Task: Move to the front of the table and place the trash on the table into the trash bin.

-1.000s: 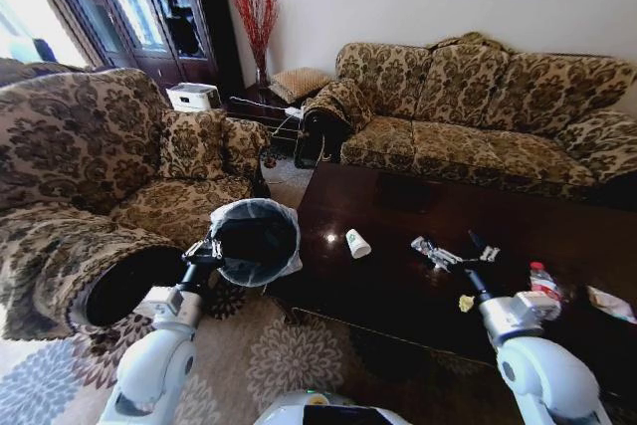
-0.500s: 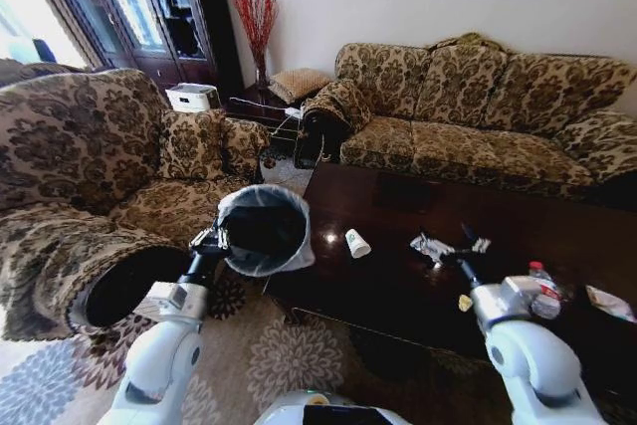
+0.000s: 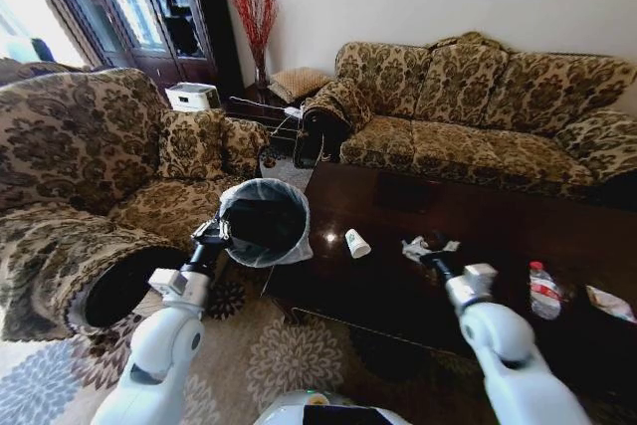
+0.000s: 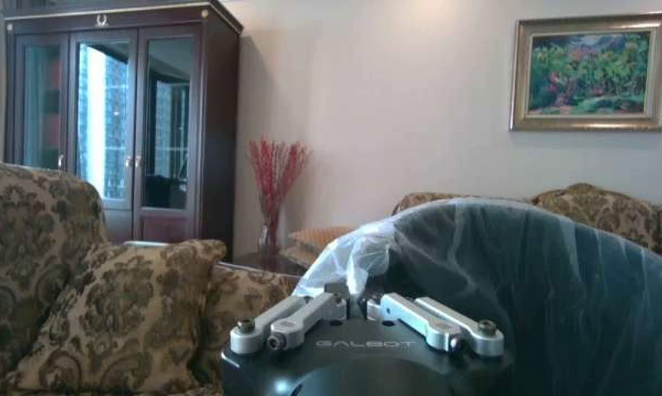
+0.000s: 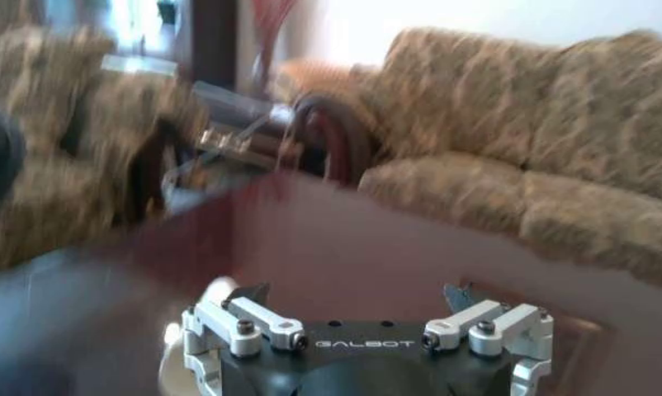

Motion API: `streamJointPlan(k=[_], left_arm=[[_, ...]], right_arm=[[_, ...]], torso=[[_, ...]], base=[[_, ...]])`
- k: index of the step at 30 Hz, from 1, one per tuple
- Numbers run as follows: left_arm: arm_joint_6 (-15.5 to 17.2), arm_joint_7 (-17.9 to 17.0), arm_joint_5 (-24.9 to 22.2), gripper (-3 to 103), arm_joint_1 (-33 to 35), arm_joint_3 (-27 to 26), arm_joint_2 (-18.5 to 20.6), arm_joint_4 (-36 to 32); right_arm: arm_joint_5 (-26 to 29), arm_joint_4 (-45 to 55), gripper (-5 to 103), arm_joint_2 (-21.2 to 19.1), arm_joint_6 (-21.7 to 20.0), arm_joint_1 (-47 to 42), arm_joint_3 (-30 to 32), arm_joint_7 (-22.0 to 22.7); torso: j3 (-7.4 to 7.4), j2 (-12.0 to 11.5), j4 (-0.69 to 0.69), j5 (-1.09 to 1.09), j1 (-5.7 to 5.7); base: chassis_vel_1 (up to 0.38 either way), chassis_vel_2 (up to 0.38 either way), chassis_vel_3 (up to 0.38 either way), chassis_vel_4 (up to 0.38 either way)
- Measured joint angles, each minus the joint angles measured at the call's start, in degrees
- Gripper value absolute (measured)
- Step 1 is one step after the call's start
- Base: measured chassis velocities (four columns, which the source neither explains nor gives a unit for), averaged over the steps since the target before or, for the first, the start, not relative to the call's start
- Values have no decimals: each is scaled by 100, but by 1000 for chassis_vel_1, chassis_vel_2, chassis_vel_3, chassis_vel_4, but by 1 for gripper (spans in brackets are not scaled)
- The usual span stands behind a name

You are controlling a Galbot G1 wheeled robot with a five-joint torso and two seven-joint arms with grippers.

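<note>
While the table (image 3: 398,286) spreads its glossy dark brown top across the lower right of the head view, the trash bin (image 3: 264,221) hangs tilted just off the table's left end, left of centre in the frame, its black mouth turned toward the camera and its pale plastic liner folded over the rim. The left gripper (image 3: 212,236) sits at the bin's lower left edge with its fingers pressed together on the rim and liner; in the left wrist view the same gripper (image 4: 359,307) pinches the bunched liner, with the bin (image 4: 529,289) bulging across the lower right of that frame.

Near the middle of the table, right of centre in the head view, the right gripper (image 3: 430,254) is at a crumpled shiny wrapper (image 3: 416,245); it is not gripping the wrapper. In the right wrist view its fingers (image 5: 243,307) stand spread apart above the tabletop (image 5: 342,247).

A white paper cup (image 3: 357,243) lies on its side between the bin and the wrapper. A small clear bottle (image 3: 543,291) with a red label lies toward the right edge, and a printed snack packet (image 3: 609,303) rests just beyond it at the frame's right side.
</note>
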Motion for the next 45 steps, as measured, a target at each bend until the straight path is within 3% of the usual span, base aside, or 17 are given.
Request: streamJointPlan(k=[2, 5, 8, 13, 21, 45], left_arm=[[-5, -8, -6, 4, 45, -7, 58, -49], [-6, -12, -7, 4, 48, -10, 75, -76], [-6, -18, -17, 4, 45, -22, 78, -123], [-11, -17, -80, 4, 53, -7, 57, -158], [-33, 3, -112, 4, 41, 5, 50, -164], [-166, 92, -171, 4, -12, -38, 71, 32]], right_arm=[[-510, -454, 100, -41, 131, 266, -427, -129], [-679, -531, 100, -50, 139, 322, -573, -170], [-1218, -542, 100, -107, 94, 249, -957, -259], [-1793, -842, 100, 42, 267, 370, -1236, -61], [-1984, -1483, 100, 242, 302, 909, -1527, 192], [-1955, -2838, 100, 626, 747, 1939, -1957, 261]], torso=[[0, 0, -1, -2, 0], [0, 0, 0, -1, 0], [-1, 0, -5, -2, 0], [-1, 0, -2, -1, -1], [-1, 0, -2, -1, -1], [-2, 3, -4, -4, -2]], base=[[0, 0, 0, 0], [0, 0, 0, 0], [0, 0, 0, 0], [0, 0, 0, 0], [0, 0, 0, 0], [0, 0, 0, 0]])
